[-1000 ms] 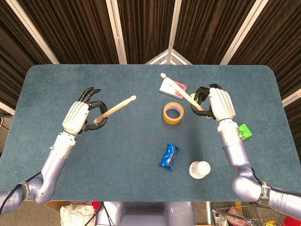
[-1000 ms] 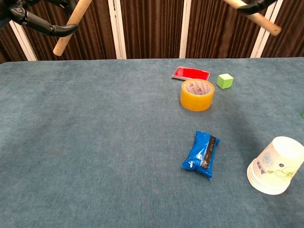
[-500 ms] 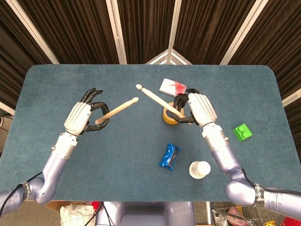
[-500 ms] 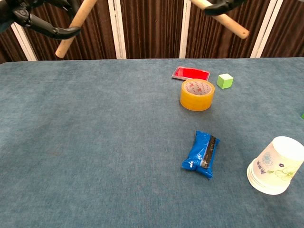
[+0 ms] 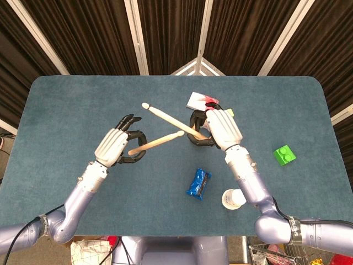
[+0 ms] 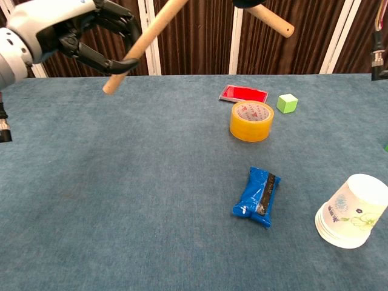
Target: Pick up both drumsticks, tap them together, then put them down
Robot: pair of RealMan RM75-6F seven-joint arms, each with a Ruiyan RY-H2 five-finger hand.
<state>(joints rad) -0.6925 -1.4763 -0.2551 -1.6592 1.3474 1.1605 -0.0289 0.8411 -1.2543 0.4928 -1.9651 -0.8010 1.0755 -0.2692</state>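
Note:
My left hand [image 5: 117,147] grips the butt of one wooden drumstick [image 5: 158,142], which points right and slightly up, raised above the blue table [image 5: 66,99]. My right hand [image 5: 219,128] grips the other drumstick [image 5: 165,116], whose tip points up and left. In the head view the left stick's tip lies right against the right stick's shaft, near the middle of the table; whether they touch is unclear. In the chest view the left hand [image 6: 73,30] holds its stick [image 6: 142,45] slanting up to the right, and only the butt of the right stick [image 6: 270,19] shows at the top edge.
A yellow tape roll [image 6: 251,120], a red card [image 6: 243,93] and a green cube [image 6: 287,102] lie under and behind my right hand. A blue packet [image 5: 199,183] and a paper cup [image 5: 234,199] sit nearer the front. A green block [image 5: 284,155] lies at the right.
Both hands swung inward toward the table's middle, bringing the two sticks from well apart to the left one's tip appearing close to the right one's shaft. The right hand now covers the tape roll in the head view.

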